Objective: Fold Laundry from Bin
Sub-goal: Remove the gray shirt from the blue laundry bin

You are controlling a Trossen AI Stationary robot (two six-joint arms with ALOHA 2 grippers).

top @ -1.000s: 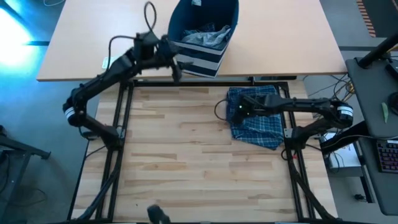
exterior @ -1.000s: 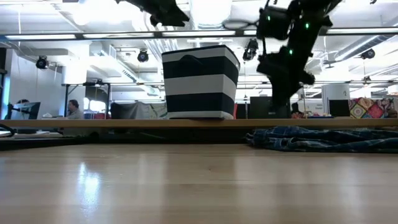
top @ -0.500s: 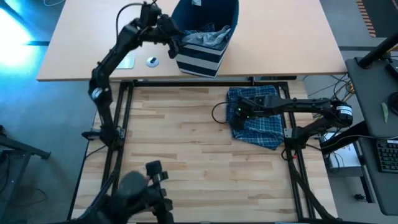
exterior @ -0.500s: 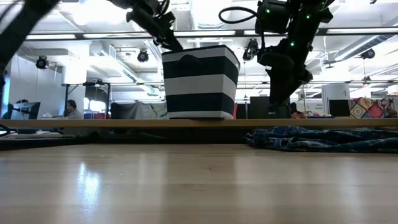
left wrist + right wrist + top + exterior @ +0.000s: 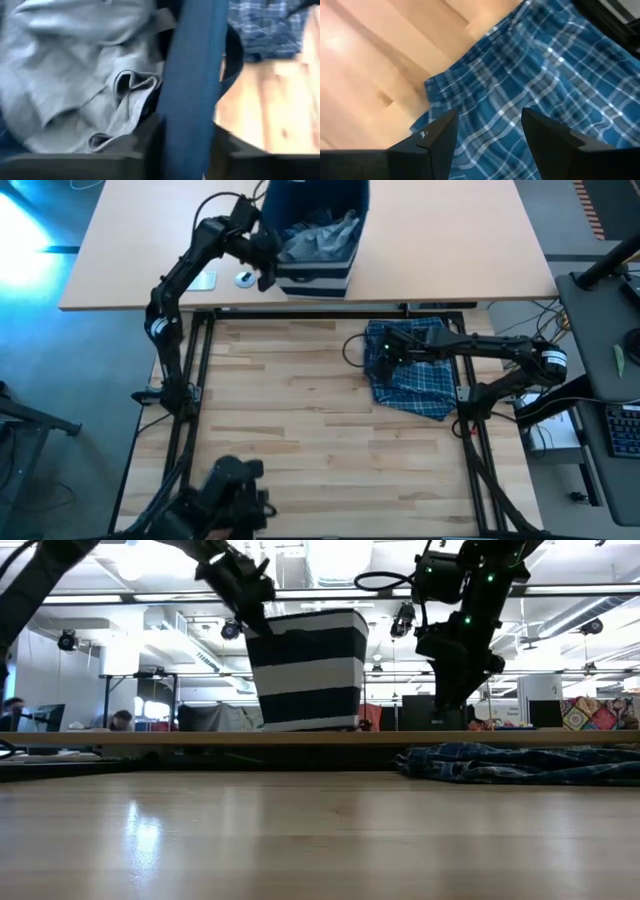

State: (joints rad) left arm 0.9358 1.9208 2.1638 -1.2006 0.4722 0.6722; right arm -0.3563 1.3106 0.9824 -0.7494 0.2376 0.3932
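Now the left gripper (image 5: 268,268) has its jaws closed on the rim of the tilted bin (image 5: 318,272). The right gripper (image 5: 487,131) hangs above the plaid laundry (image 5: 410,365) on the table (image 5: 290,420), jaws apart and empty.

This is looking like a robotics lab set up inside a large open-plan office. Long ceiling lights (image 5: 330,592) are glowing over the room, and black cameras (image 5: 68,640) are hanging from overhead rails. A person (image 5: 122,720) is sitting at a desk in the background beside a monitor (image 5: 45,717). The butcher-block table (image 5: 320,430) is sitting in a black metal frame (image 5: 190,395), with cables (image 5: 545,315) trailing off it and a keyboard (image 5: 622,430) lying nearby.
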